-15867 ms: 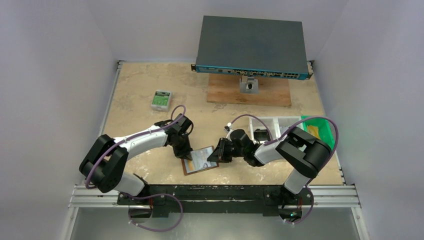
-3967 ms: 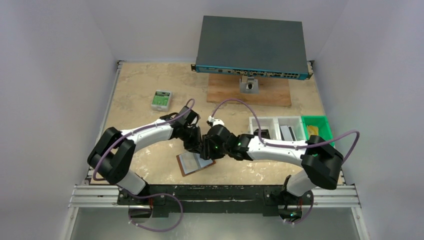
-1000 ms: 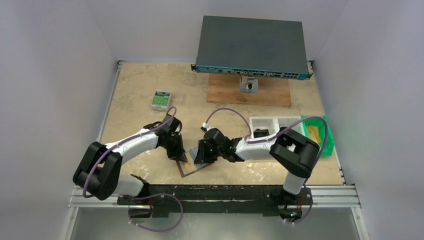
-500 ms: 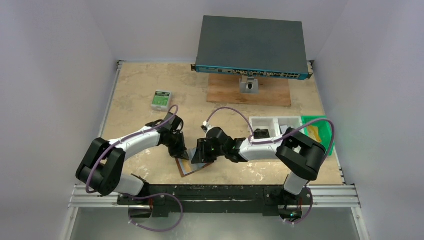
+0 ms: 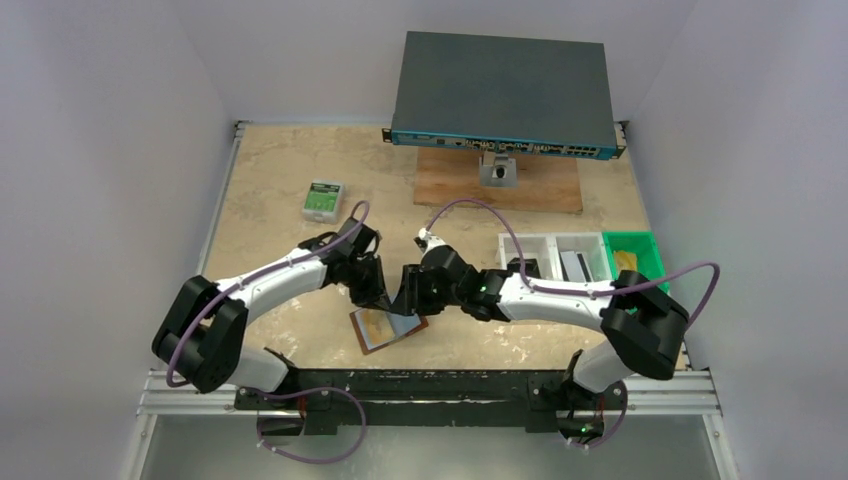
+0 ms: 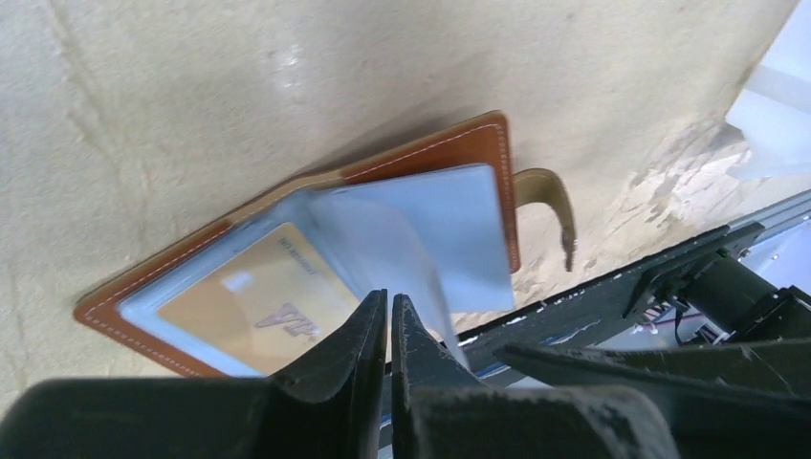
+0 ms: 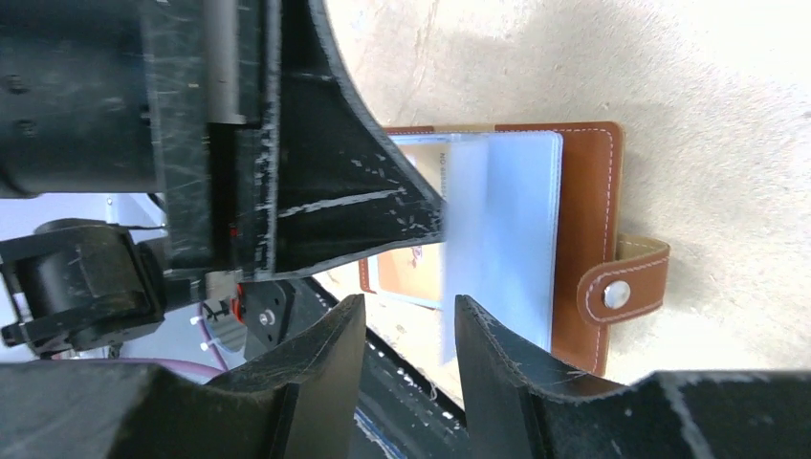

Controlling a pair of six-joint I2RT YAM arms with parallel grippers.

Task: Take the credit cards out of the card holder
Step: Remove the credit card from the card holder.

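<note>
Left gripper (image 6: 388, 301) pinches clear sleeve (image 6: 375, 239) of open card holder (image 6: 430, 151)

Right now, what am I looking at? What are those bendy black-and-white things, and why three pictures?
Those are two robot arms, left and right, bolted to a table. Each ends in a two-finger pincher. One picture looks down from above; the other two come from little cameras on the wrists. On the table lies an open brown wallet with a yellow card in a pocket. The left pincher is shut on one of the wallet's pale plastic pockets, holding it up. The right pincher is open beside it, holding nothing. Elsewhere on the table are a green-and-white box, a flat grey machine on a wooden board, white bins and a green bin.
</note>
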